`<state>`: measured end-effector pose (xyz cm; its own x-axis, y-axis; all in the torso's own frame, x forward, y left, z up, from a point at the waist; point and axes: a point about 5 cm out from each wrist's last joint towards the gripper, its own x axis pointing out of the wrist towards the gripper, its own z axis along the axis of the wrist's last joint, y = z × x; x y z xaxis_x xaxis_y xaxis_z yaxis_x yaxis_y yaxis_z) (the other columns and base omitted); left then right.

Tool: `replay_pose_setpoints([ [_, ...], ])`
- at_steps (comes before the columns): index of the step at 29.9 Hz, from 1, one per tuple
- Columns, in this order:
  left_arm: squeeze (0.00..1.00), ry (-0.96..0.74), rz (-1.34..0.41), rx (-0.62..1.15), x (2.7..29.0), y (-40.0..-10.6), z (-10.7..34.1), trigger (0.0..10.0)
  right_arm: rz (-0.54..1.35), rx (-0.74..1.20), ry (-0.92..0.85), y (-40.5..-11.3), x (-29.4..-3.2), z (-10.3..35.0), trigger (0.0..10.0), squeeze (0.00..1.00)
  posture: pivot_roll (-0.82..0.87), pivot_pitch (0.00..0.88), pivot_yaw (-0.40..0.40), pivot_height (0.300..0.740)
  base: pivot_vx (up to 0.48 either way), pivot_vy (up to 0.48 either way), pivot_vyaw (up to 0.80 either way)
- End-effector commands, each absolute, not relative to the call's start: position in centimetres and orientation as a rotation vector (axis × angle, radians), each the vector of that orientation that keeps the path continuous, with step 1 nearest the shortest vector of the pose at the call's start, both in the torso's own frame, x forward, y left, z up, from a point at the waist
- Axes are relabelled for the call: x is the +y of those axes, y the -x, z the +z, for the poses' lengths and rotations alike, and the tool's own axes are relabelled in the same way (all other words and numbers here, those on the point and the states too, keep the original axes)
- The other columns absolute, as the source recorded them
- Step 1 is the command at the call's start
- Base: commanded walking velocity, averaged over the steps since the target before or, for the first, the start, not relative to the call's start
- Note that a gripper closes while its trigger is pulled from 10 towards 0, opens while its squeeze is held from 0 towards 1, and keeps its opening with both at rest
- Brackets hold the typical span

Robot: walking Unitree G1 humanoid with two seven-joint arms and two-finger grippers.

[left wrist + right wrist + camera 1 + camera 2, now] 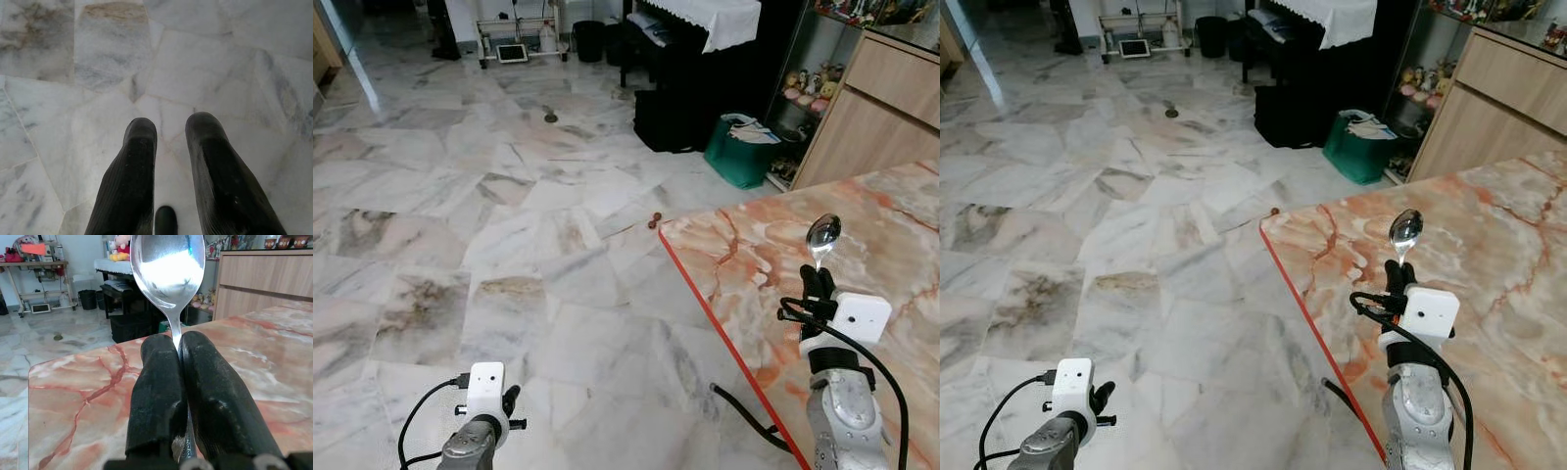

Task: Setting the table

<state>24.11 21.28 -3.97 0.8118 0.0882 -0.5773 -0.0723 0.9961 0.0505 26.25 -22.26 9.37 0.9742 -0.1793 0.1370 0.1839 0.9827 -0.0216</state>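
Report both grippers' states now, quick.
Left gripper: open, holding nothing, over the marble floor.
Right gripper: shut on shiny metal spoon, bowl up, above the orange marble table.

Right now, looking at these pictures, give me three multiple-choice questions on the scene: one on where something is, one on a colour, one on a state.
1. Where is the right hand?
A. Over the orange-veined marble table
B. Down by the grey marble floor
C. Inside the green bag

2. What colour is the edge strip along the table's side?
A. Blue
B. Red
C. Yellow

3. How does the right hand hold the shiny silver metal spoon?
A. Loose, lying flat on the table
B. Fingers shut on its handle, bowl pointing up
C. Bowl clamped, handle up

Answers:
1. A: the head views show it above the tabletop; it is the left hand that hangs over the floor.
2. B: a red line runs along the edge.
3. B: the right wrist view shows the fingers pinching the handle, the bowl above them.
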Motion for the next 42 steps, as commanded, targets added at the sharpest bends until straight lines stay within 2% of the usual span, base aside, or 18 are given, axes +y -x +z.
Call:
replay_pose_setpoints([
  [1, 0.00, -0.019, 0.082, 0.642, 21.0, -23.8, -4.4, 10.0, -0.180, -0.154, 0.030, -26.6, -22.2, 9.6, 10.0, 0.00, 0.10, 0.000, -0.056, 0.727, 0.000, 0.000, 0.00],
  [17, 0.00, -0.020, 0.078, 0.670, 20.7, -23.1, -4.9, 10.0, -0.170, -0.163, 0.012, -27.3, -21.9, 9.5, 10.0, 0.00, 0.14, 0.000, -0.086, 0.727, 0.000, 0.000, 0.00],
  [34, 0.00, -0.048, 0.069, 0.675, 21.6, -23.0, -4.8, 10.0, -0.210, -0.167, 0.006, -26.8, -22.0, 8.9, 10.0, 0.00, 0.08, 0.000, -0.013, 0.727, 0.000, 0.000, 0.00],
  [42, 0.00, -0.055, 0.075, 0.657, 21.9, -23.6, -4.3, 10.0, -0.220, -0.170, 0.011, -27.0, -22.3, 9.0, 10.0, 0.00, 0.08, 0.000, -0.010, 0.727, 0.000, 0.000, 0.00],
])
